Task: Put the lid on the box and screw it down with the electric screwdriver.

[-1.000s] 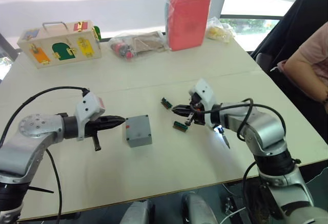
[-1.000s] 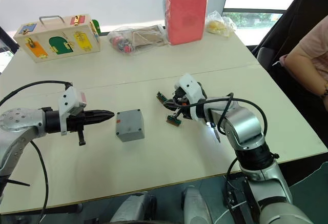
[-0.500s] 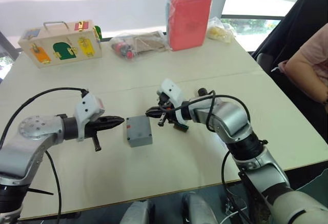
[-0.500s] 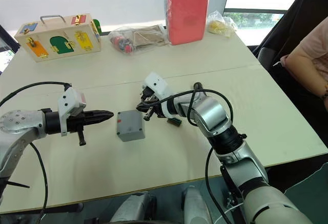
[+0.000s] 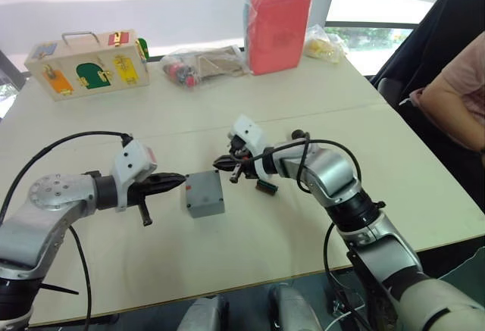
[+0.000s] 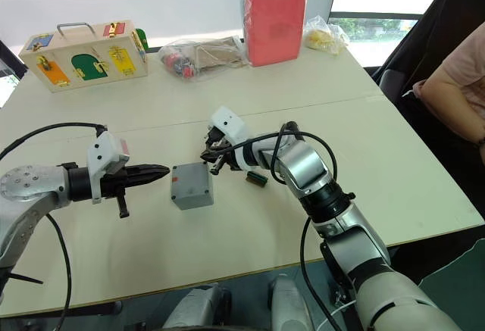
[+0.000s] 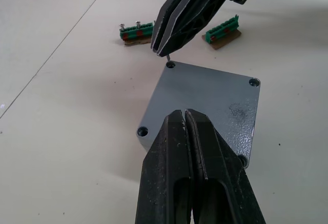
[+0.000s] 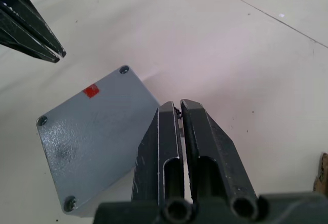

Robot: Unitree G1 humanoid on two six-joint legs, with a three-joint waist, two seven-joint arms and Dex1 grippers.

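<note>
At frame centre we see the right claw (image 7: 163, 49), clenched on a small screw, poised over the lid (image 7: 205, 108) corner hole; the left claw (image 7: 185, 119), clenched empty, hovers opposite.

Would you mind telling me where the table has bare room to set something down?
The near strip of the table, in front of the box and both arms, is bare. So is the band between the box and the wooden latch box. It is crowded around the box, flanked by the left gripper and right gripper, with green terminal blocks beside.
</note>
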